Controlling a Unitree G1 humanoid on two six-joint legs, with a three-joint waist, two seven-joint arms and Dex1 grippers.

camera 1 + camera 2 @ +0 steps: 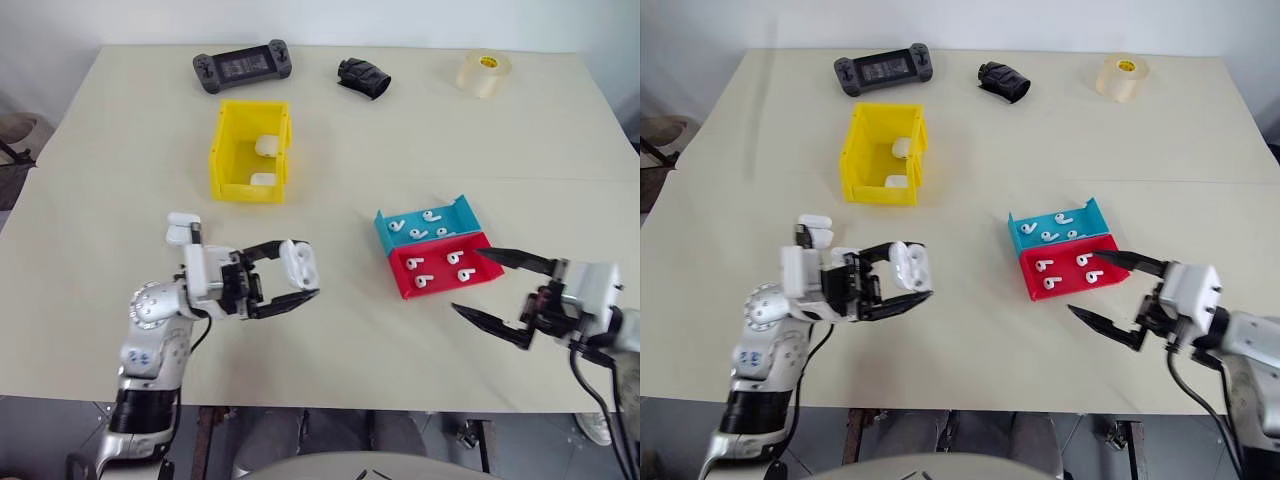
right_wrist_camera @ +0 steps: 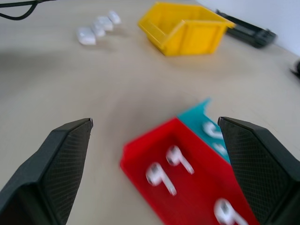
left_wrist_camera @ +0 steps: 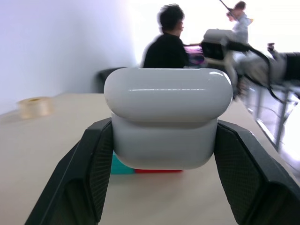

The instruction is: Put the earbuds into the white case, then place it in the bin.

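The white case (image 1: 297, 262) sits clamped between the two black fingers of my left claw (image 1: 292, 272), lifted off the tabletop (image 1: 420, 140) near its front edge. It is a glossy rounded pebble with its lid open, seam visible. At about 12 o'clock from it stands the yellow bin (image 1: 251, 152) with two more cases inside, bare tabletop between. At 3 o'clock lie the earbuds (image 1: 437, 268) in a red tray (image 1: 445, 289) and a blue tray (image 1: 390, 229) touching side by side. My right claw (image 1: 500, 288) hangs spread wide and empty, just beside the red tray.
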